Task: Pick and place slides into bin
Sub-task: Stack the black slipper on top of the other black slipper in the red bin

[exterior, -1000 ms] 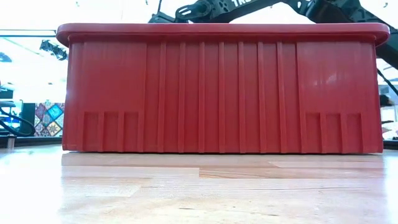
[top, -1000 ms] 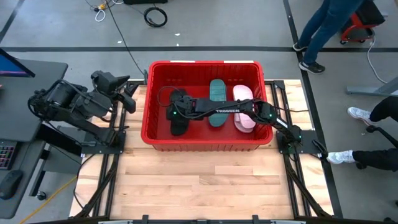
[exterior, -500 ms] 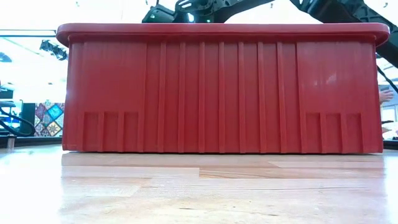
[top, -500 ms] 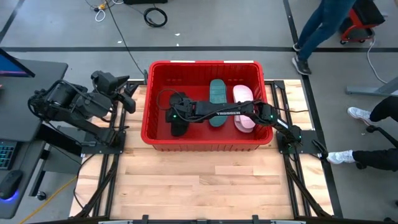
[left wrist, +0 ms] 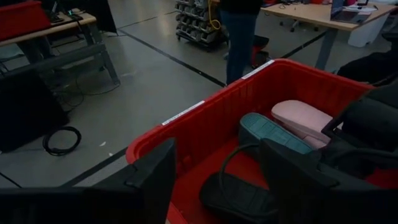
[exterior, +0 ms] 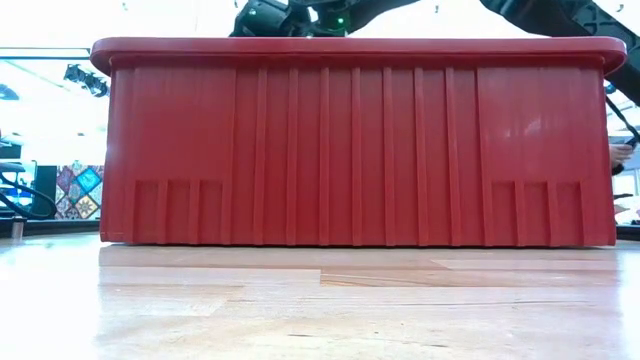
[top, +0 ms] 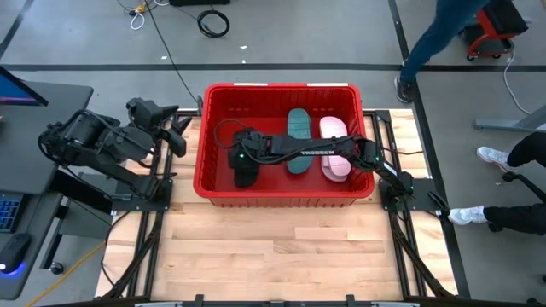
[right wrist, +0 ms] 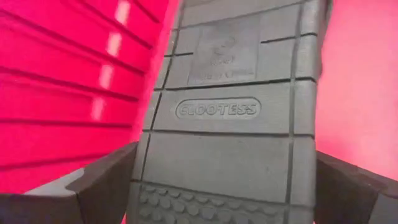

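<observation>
the right claw (top: 241,162) reaches across the inside of the red bin (top: 218,95) from the right of the overhead picture to the bin's left part, just above a black slide (top: 244,175) on the bin floor. in the right wrist picture that black slide (right wrist: 236,118) fills the middle of the frame with its grooved sole up, and the claw's two fingers (right wrist: 102,183) sit spread at the lower left and lower right corners, one on each side of it, not touching it as far as can be seen.

counted from overhead, four slides show in the bin: one black at the left, one teal-green slide (top: 298,124) in the middle, two overlapping pale pink slides (top: 333,130) toward the right. the arm covers part of each, so more could lie under it; that cannot be told.

the left claw (top: 177,135) waits off the bin's left wall at the left edge of the tabletop (top: 273,247), its fingers (left wrist: 149,180) spread apart and holding nothing.

in the level picture the bin (exterior: 360,140) stands on the tabletop and hides its contents.

a person's legs (top: 426,43) show at the upper right of the overhead frame.
</observation>
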